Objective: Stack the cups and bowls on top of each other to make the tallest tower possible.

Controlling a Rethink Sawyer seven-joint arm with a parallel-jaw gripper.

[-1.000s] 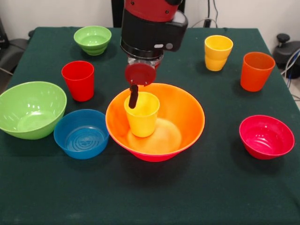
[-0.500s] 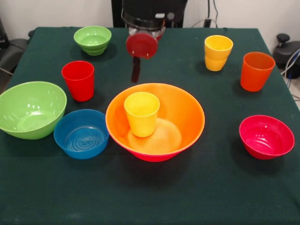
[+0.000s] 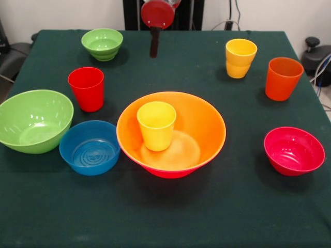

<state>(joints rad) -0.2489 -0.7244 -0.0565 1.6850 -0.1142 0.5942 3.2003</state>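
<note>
Front view. The tower (image 3: 171, 135) stands at mid-table: the large orange bowl (image 3: 199, 124) nested in the pink bowl (image 3: 168, 173), of which only a thin rim shows beneath, with a yellow cup (image 3: 156, 125) upright inside, left of the bowl's centre. The gripper (image 3: 154, 44) hangs at the far edge, high above the cloth; you see a red disc and one dark finger (image 3: 154, 45) below it, holding nothing, but how far the fingers are spread cannot be told from here.

In judgement, the step in hand is to fetch the next piece. Choose by fit: the second yellow cup (image 3: 240, 58) or the orange cup (image 3: 282, 78), both at far right, should nest into the cup already seated. Descend straight over a rim, grip one wall, and lift clear before you travel.

Edges and room. The red cup (image 3: 86, 88) stands well apart from the small green bowl (image 3: 102, 44) at far left. The blue bowl (image 3: 89, 147) lies close against the medium-large green bowl (image 3: 34, 120), which sits near the left table edge, so approach those from above only. The red bowl (image 3: 294, 150) sits near the right edge. The near half of the table (image 3: 165, 222) is open.
</note>
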